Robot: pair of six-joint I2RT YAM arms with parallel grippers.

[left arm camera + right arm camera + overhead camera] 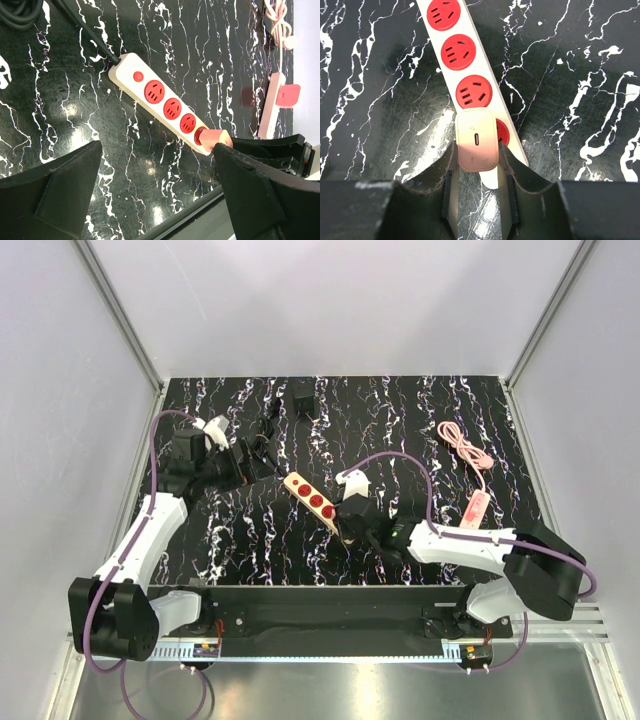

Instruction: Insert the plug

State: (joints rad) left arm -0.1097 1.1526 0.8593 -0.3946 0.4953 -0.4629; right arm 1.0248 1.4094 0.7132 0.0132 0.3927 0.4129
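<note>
Since the right arm holds the item, you can file this stage under seating, not fetching.

Item: the plug (476,140), a small pale block with rounded corners and one slot on its upper face.

Location: standing on the power strip (451,52) at its end socket, the one nearest the arm bases. A sliver of red shows past the plug's right edge, so it sits a touch left of centre there. Whether its pins are fully home you cannot tell.

Holder: right gripper (477,160). Its fingers are partly closed and pinch the plug by its two sides, one pad on each.

Spare: left gripper (160,185). Its jaws are spread wide with nothing between them. It hangs above the table (420,420) beside the strip's cord end, the strip's whole length away from the plug.

Key relation: the plug lies between the right fingers with its socket directly beneath. You would likely treat the coming move as a straight push down, made by the right arm alone.

Axis: the strip runs diagonally, far-left to near-right from above. In the right wrist view it leads away from the fingers, leaning slightly left.

Receptacles: four red sockets, three bare and the fourth under the plug.

Also present: a small black box (303,397) at the far side and a coiled pink cable (462,445) at the far right.
</note>
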